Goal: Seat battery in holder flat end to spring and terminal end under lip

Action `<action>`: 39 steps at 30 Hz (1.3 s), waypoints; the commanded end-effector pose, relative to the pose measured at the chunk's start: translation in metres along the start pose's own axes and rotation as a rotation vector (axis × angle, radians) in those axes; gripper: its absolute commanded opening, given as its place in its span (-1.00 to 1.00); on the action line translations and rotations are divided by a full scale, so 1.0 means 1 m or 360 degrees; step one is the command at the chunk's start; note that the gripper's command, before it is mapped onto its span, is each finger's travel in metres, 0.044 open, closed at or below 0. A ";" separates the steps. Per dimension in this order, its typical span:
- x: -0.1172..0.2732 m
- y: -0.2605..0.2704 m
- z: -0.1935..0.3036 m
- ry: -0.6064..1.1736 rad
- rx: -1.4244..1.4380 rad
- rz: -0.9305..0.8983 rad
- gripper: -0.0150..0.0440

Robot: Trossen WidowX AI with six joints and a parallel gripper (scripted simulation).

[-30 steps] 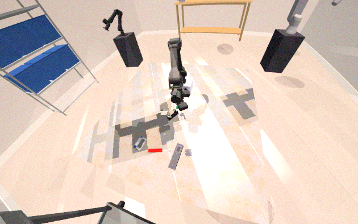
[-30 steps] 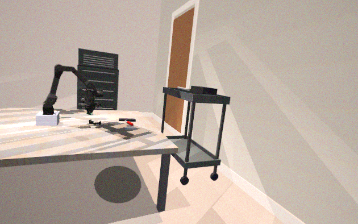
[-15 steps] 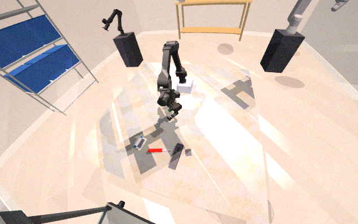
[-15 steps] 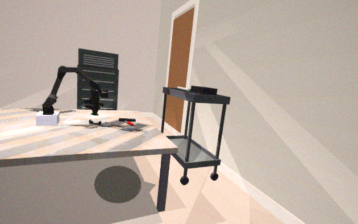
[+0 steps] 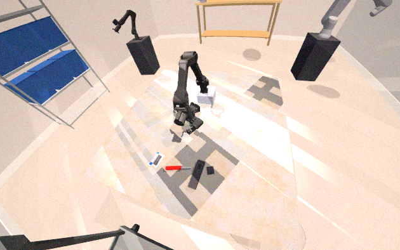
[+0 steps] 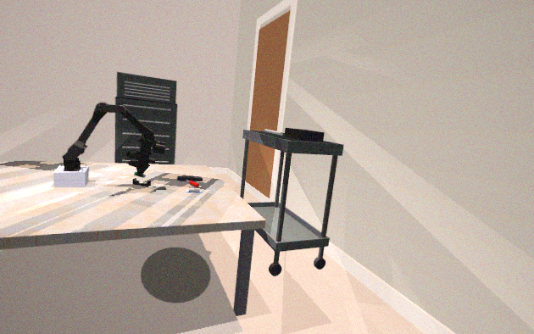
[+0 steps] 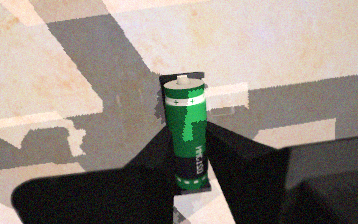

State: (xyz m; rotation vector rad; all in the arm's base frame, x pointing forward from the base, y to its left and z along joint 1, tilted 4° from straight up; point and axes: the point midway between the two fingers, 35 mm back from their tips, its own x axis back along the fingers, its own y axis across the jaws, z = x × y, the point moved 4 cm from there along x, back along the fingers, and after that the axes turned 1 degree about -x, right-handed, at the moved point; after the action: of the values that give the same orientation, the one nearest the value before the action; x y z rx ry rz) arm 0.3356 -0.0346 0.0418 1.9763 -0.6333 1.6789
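Note:
My gripper (image 5: 192,125) (image 6: 140,170) (image 7: 186,130) is shut on the green battery (image 6: 141,175) (image 7: 187,112), with one finger on each side. The battery's metal terminal end points up in the wrist view, and its dark-banded flat end points down. The black holder (image 6: 141,183) (image 7: 199,75) lies on the table under the battery. Its end walls show just past both battery ends in the wrist view; the middle is hidden. The exterior view shows a small gap between battery and holder. Which holder end has the spring or the lip cannot be told.
A red-handled screwdriver (image 5: 173,167) (image 6: 193,184), a long black device (image 5: 197,174) (image 6: 190,178), a small black square (image 5: 210,170) and a white-and-blue item (image 5: 153,159) (image 6: 194,191) lie on the table (image 6: 208,212) farther out from the arm's white base (image 5: 205,98) (image 6: 70,177).

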 end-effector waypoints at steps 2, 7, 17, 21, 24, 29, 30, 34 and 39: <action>-0.010 -0.001 0.004 -0.0112 -0.0002 0.0002 -0.26; -0.013 -0.002 0.005 -0.0143 -0.0003 -0.0002 -0.26; -0.017 -0.002 0.012 -0.0244 -0.0005 -0.0013 -0.26; -0.018 -0.002 0.014 -0.0285 -0.0003 -0.0016 -0.26; -0.019 -0.003 0.016 -0.0316 -0.0002 -0.0019 -0.26; -0.021 -0.003 0.019 -0.0367 0.0000 -0.0023 -0.26; -0.022 -0.003 0.019 -0.0377 0.0000 -0.0024 -0.26; -0.024 -0.003 0.021 -0.0418 0.0001 -0.0026 -0.26; -0.026 -0.003 0.024 -0.0469 0.0002 -0.0029 -0.26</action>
State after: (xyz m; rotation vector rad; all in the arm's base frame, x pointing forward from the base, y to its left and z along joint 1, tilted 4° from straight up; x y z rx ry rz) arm 0.3494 -0.0453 0.0141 2.2260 -0.7021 1.4023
